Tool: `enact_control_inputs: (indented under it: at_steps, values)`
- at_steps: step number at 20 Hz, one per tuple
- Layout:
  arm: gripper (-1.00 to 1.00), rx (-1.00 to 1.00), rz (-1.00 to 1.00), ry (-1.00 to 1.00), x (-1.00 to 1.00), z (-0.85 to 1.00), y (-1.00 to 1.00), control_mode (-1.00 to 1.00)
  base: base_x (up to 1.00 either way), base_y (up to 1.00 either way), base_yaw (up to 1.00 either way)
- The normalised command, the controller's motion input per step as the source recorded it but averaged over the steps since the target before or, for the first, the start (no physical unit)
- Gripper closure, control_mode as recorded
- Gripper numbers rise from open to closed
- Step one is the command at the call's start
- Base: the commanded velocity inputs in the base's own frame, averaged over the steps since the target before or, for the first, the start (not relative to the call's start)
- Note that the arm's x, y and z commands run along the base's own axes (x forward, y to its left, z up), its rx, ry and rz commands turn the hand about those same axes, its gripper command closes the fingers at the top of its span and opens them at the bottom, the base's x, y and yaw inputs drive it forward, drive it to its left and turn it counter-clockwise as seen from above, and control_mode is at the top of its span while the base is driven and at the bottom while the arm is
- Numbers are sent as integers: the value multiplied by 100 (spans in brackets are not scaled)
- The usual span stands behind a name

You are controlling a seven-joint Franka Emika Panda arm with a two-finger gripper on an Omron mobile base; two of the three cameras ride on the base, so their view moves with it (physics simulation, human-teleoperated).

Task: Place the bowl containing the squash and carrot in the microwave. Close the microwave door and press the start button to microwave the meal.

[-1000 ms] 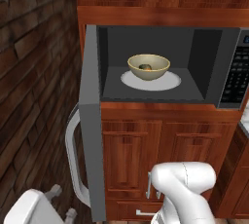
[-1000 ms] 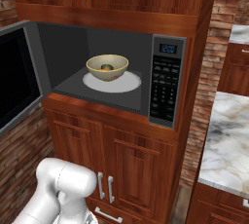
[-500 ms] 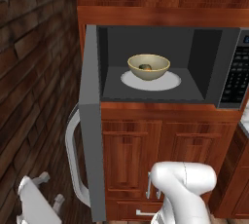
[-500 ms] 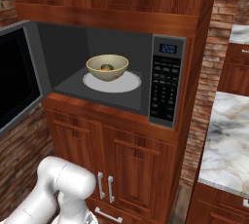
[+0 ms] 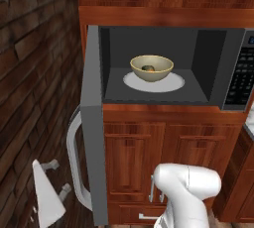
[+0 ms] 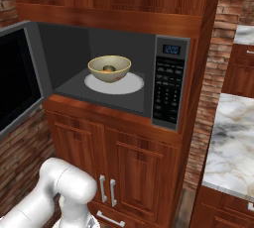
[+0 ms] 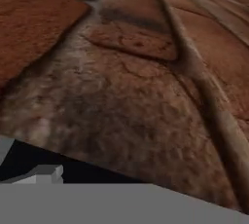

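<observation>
Whole place was reddish-brown wooden cabinets (image 6: pixel 129 167) with raised panel doors and silver bar handles (image 6: pixel 105 190), more of the same up top. Dark brown brick wall (image 5: pixel 34 88) ran down the left side, lighter brick column (image 6: pixel 213 93) on the right. A white-grey marble countertop (image 6: pixel 230 147) sat off right.

grey microwave (image 6: pixel 99 98) set in wood cabinetry, white turntable plate (image 6: pixel 130 86) on its floor, tan bowl (image 6: pixel 109 68) centred on the plate, door (image 5: pixel 93 123) swung open
</observation>
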Motion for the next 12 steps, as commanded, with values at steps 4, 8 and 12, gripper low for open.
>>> enact_control_inputs:
  at_steps: [4,8,12]
  values:
    - [-100,0,-21,0,21,0,-55,-100,0,0,0]
    - [-100,0,-20,0,0,0,-93,-100,0,0,0]
    - [-100,5,-15,-1,-10,1,-100,-100,0,0,0]
